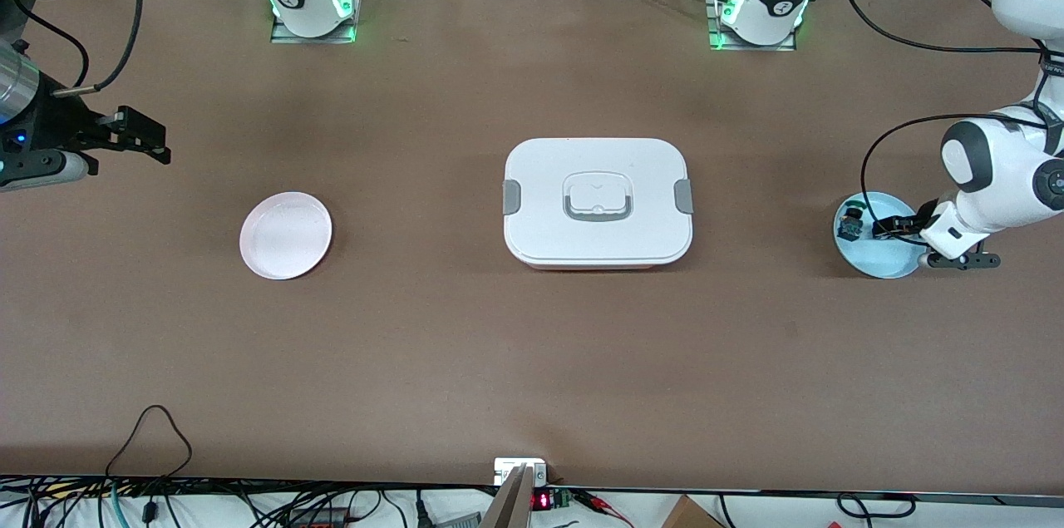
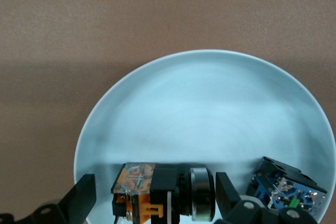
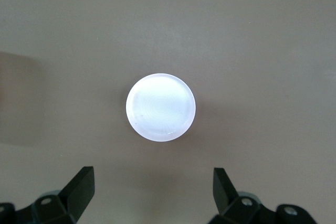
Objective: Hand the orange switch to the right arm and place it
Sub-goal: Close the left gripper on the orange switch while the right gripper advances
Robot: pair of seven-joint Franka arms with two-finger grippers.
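The orange switch [image 2: 157, 195], a small black body with an orange end and a silver ring, lies on its side in the light blue plate [image 2: 210, 108] at the left arm's end of the table. My left gripper [image 2: 155, 192] is down in that plate [image 1: 873, 258], open, with one finger on each side of the switch and not pressing on it. In the front view the left gripper [image 1: 906, 243] hides most of the switch. My right gripper [image 1: 158, 141] hangs open and empty above the table at the right arm's end. Its wrist view shows the right gripper [image 3: 153, 182] with the pink plate far below, between its fingers.
A green-and-blue switch [image 2: 286, 187] lies in the same blue plate beside the left gripper [image 1: 850, 222]. A pink plate [image 1: 285, 234] with nothing on it sits toward the right arm's end [image 3: 160, 106]. A closed white lidded box [image 1: 597, 199] stands mid-table.
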